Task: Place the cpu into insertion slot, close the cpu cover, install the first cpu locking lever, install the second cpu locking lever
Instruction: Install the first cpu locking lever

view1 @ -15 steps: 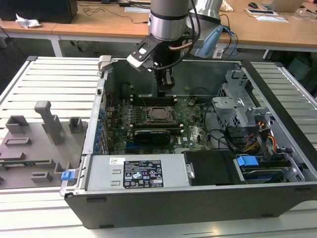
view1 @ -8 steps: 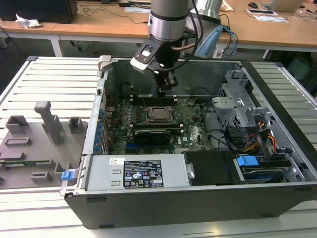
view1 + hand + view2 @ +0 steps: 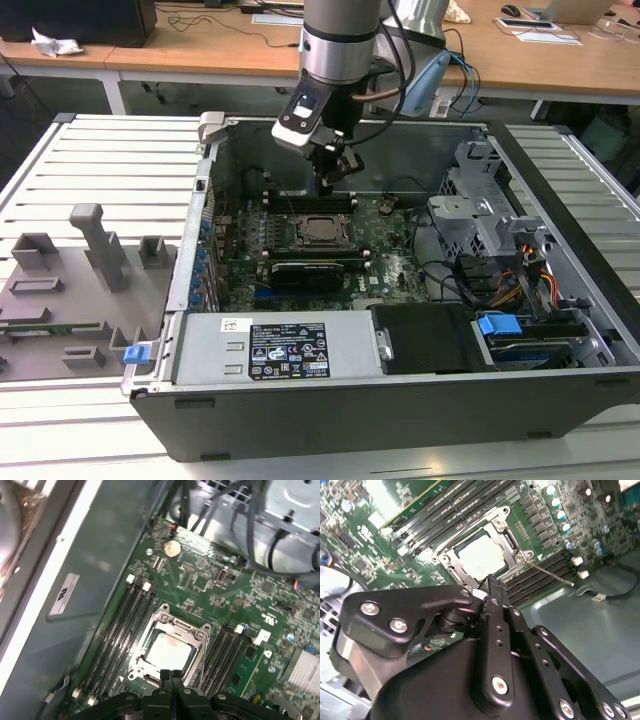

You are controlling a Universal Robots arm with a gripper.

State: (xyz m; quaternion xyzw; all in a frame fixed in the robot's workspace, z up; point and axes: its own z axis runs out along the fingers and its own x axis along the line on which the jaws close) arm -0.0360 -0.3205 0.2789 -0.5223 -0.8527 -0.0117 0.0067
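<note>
Slatted metal table (image 3: 120, 150), open computer case (image 3: 400, 410). Gripper (image 3: 335, 182) fingers pressed together, empty, just above cpu (image 3: 167, 651) seated in insertion slot (image 3: 136, 671); cpu cover (image 3: 184, 624) lies flat around it.

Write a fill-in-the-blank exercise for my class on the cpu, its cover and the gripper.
1. The cpu lies framed by the cpu cover, which is ____ (open/closed).
2. The gripper hangs above the chip's edge, fingers ____ (open/shut).
3. The circuit board is coloured ____.
Missing words: closed; shut; green.
</note>
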